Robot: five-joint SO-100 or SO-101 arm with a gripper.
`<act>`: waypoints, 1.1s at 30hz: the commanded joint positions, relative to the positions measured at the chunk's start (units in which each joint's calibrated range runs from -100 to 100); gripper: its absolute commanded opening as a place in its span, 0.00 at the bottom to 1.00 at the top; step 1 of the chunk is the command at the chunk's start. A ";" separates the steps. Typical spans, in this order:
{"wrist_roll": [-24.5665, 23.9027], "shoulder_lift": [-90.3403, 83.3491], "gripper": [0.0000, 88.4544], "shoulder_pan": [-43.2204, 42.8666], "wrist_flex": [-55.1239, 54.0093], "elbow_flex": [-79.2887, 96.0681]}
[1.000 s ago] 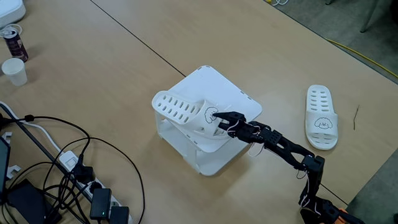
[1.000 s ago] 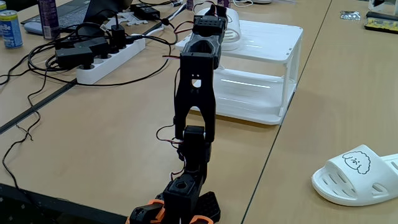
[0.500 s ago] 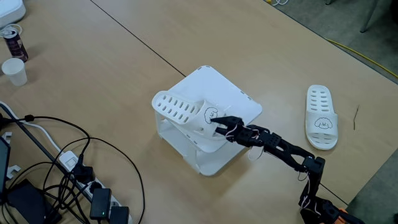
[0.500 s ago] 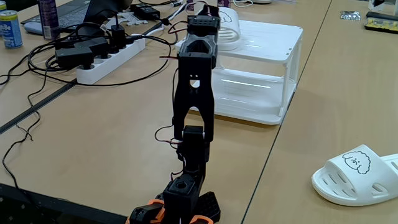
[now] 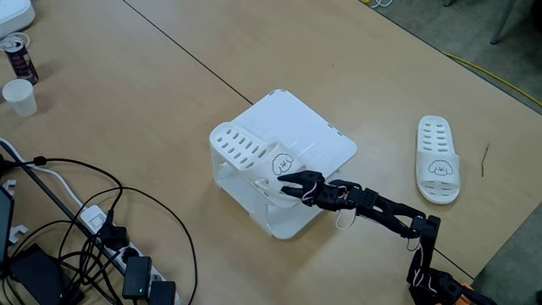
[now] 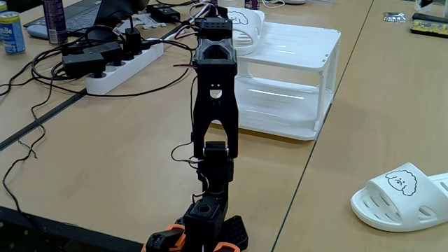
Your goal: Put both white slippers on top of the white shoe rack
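My claw (image 5: 288, 184) sits open just beside the first white slipper (image 5: 251, 155) atop the white shoe rack (image 5: 318, 142). The second slipper (image 5: 439, 159) lies well to the right on the surface; light, flexible rubber, so I'd pinch its strap.

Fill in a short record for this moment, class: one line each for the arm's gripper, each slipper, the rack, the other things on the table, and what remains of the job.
gripper: gripper open, at the near edge of the rack top beside the slipper's strap
first slipper: slipper on the rack lies on the top tier, toward its left edge in a fixed view
second slipper: slipper on the table lies flat, apart from the rack
rack: white shoe rack, two tiers, part of its top bare
clutter: power strip, cables, paper cup, can
remaining: second slipper not yet on the rack
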 commanded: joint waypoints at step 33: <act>0.42 -13.14 0.12 5.21 0.21 5.34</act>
